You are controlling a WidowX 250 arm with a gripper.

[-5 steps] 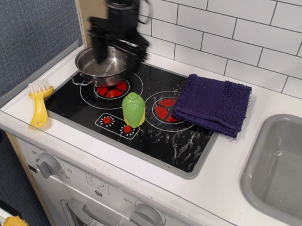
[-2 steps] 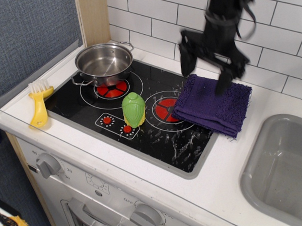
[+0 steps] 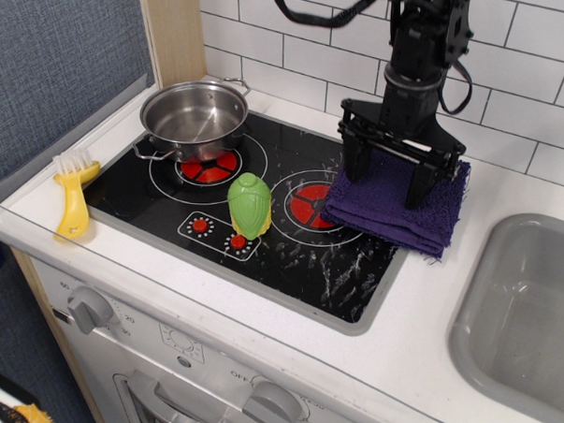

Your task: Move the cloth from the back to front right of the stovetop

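With its jaws spread wide, the gripper (image 3: 388,177) is straddling the cloth (image 3: 397,202) at the stovetop's (image 3: 289,259) back right corner, risking pinching only the top fold, so lower layers could drag or unfold once it grips and lifts.

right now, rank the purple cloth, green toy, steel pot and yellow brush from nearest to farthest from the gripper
1. cloth: directly under the open gripper, back right of the stovetop.
2. green toy: mid-stovetop, left of the gripper.
3. steel pot: back left burner.
4. yellow brush: on the counter off the stovetop's left edge.
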